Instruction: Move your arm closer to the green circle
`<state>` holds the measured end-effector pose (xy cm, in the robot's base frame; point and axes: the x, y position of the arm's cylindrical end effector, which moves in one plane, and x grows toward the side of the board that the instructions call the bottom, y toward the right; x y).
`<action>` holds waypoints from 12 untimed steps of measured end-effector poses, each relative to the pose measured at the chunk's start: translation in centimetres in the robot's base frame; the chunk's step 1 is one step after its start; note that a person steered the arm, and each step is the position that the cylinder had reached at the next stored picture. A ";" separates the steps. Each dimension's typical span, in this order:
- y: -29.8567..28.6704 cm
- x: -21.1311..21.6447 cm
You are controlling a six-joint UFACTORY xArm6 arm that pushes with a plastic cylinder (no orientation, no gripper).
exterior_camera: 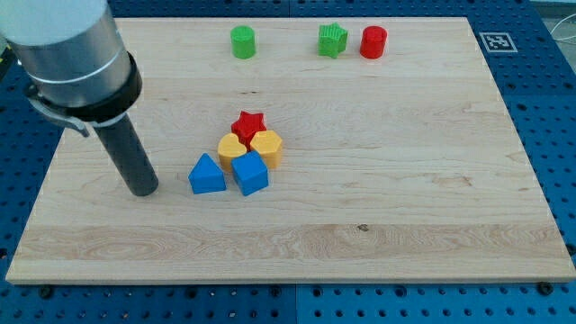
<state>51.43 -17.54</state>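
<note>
The green circle (243, 42) stands near the view's top, left of the middle of the wooden board (405, 207). My tip (143, 191) rests on the board at the view's left, well below and to the left of the green circle. It is just left of the blue triangle (206, 175), with a small gap between them.
A cluster sits mid-board: red star (248, 123), yellow heart (232, 148), yellow hexagon (267, 146), blue cube (251, 172) and the blue triangle. A green star (332, 40) and a red cylinder (373, 42) stand at the top, right of the green circle.
</note>
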 end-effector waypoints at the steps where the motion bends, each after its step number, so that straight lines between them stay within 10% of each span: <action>1: 2.0 -0.2; 4: 7.2 -0.9; 8: -4.0 -17.4; 12: -1.0 -32.2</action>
<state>19.20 -18.51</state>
